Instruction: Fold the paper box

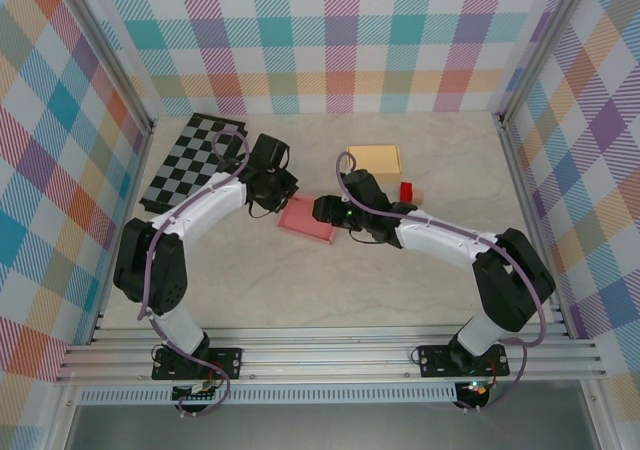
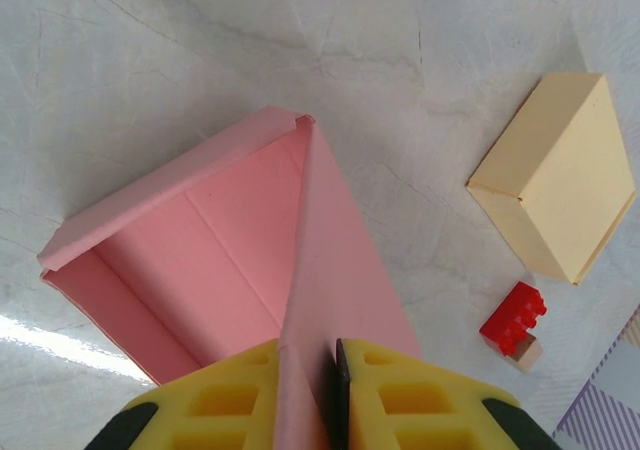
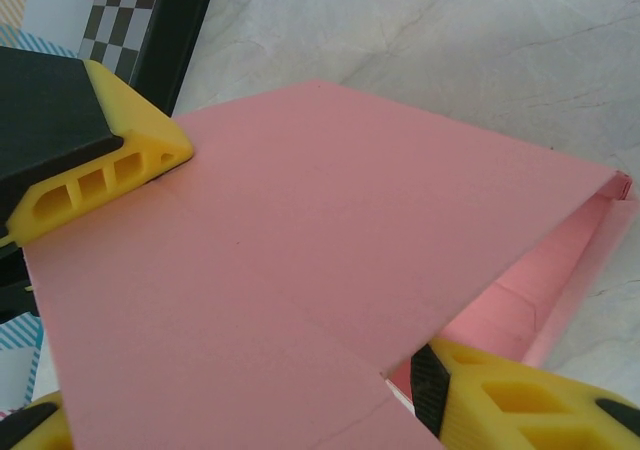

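Left gripper (image 2: 312,355) clamped on pink box (image 2: 220,230); right gripper (image 3: 235,395) fingers apart, straddling its flap (image 3: 330,220); tan box (image 2: 560,175) at 2 o'clock.

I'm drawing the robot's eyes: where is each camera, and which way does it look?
Top external: high behind the arms, looking down on the table; both arms whole, left gripper and right gripper at the pink box.
Left wrist: on the left arm, looking past its fingers, pinching a box flap, towards the tan box and red block.
Right wrist: on the right arm, looking over the flap at the checkered board; own fingers below.
Shared: all show the pink box.
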Motion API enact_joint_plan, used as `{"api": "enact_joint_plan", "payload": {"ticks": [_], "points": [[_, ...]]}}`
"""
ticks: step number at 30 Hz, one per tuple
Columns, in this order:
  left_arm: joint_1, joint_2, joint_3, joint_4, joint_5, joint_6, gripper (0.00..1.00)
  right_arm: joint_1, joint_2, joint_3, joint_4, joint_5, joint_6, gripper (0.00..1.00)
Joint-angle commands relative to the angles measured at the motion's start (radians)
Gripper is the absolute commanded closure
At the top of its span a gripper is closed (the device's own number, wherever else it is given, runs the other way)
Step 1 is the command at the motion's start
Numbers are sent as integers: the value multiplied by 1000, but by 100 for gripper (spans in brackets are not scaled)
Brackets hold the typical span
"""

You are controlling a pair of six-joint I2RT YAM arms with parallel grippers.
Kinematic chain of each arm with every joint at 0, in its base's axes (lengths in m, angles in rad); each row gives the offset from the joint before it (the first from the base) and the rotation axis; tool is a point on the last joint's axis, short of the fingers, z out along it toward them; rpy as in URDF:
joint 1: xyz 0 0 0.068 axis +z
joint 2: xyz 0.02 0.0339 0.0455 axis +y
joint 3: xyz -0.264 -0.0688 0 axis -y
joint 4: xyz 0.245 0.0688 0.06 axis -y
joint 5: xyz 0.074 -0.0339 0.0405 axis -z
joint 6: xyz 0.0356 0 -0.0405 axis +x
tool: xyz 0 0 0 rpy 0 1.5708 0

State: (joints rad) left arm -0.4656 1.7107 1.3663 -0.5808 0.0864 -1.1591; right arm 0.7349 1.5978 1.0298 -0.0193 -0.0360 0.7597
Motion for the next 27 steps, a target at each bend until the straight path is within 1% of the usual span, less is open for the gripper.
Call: {"api": "enact_joint_plan", "payload": {"ticks": [1, 4, 7, 13, 17, 19, 21, 22, 27], "points": [[-18, -21, -2, -52, 46, 36, 82, 3, 24, 70, 46, -31, -19, 48], [-18, -27, -48, -49, 23, 59, 82, 4, 19, 61, -21, 11, -75, 47], [-18, -22, -86, -52, -15, 92, 82, 4, 11, 23, -33, 34, -115, 47], [-19, -9, -134, -42, -29, 131, 81, 3, 19, -45, -17, 16, -138, 47], [-29, -33, -150, -60, -67, 168, 73, 4, 2, -79, -21, 14, -148, 47], [-37, -49, -154, -76, -99, 190, 66, 3, -11, -87, -36, 13, -154, 46], [-41, -64, -163, -90, -129, 209, 62, 4, -27, -89, -58, 10, -161, 44], [-42, -69, -169, -98, -140, 218, 58, 4, -36, -90, -71, 10, -167, 43], [-42, -87, -189, -118, -163, 251, 54, 5, -95, -82, -147, 28, -199, 38]]}}
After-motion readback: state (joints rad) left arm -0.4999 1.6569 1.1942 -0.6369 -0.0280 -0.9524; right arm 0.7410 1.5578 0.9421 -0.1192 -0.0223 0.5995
